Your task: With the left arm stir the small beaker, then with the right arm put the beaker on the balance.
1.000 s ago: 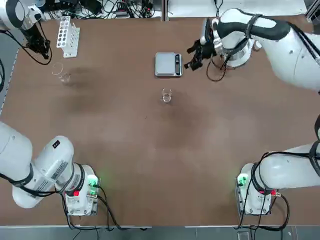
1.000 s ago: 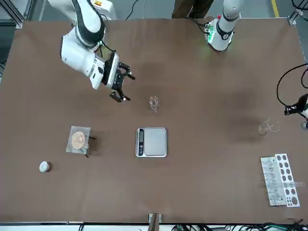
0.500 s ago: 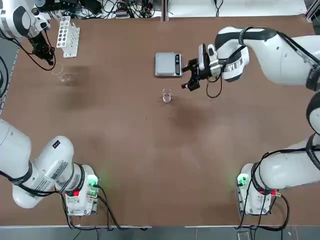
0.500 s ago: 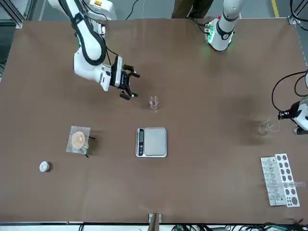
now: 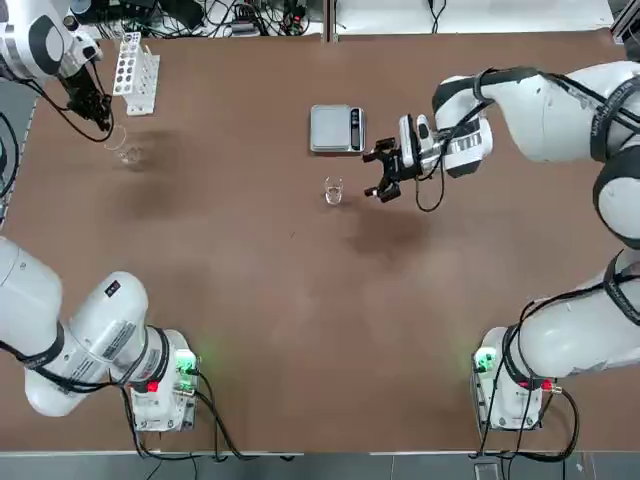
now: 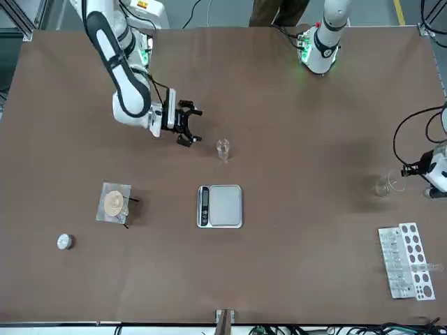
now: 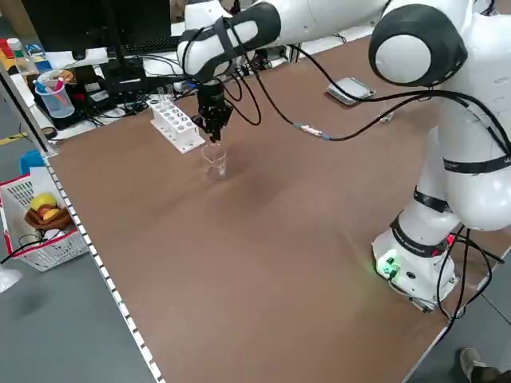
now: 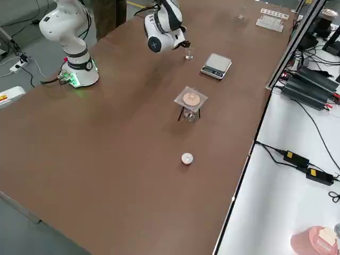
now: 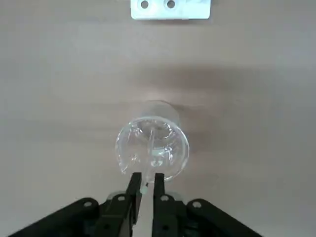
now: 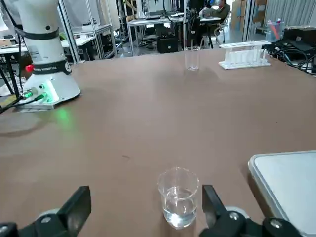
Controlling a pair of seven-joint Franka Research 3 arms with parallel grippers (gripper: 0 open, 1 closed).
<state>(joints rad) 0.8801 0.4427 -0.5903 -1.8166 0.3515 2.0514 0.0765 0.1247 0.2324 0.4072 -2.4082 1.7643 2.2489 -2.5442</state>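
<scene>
The small beaker (image 5: pixel 333 190) stands upright on the brown table just in front of the balance (image 5: pixel 337 128), a silver square scale. My right gripper (image 5: pixel 380 176) hovers open a short way to the beaker's right, pointing at it. In the right wrist view the beaker (image 10: pixel 178 197) sits ahead of the spread fingertips (image 10: pixel 75 206), untouched. At the far left my left gripper (image 5: pixel 97 116) hangs over a wider glass vessel (image 5: pixel 125 150). Its fingers (image 9: pixel 134 183) stand a narrow slit apart around the tip of a thin glass rod (image 9: pixel 150 153) leaning in that vessel.
A white test-tube rack (image 5: pixel 135 72) stands at the far left beside the vessel. On the right arm's side, a small stand with a tan disc (image 6: pixel 115 204) and a little white round object (image 6: pixel 64 241) sit beyond the balance (image 6: pixel 221 206).
The right arm swung from beside the balance down toward the small beaker, gripper still open. The left gripper sank toward the wide vessel and its fingers parted slightly.
</scene>
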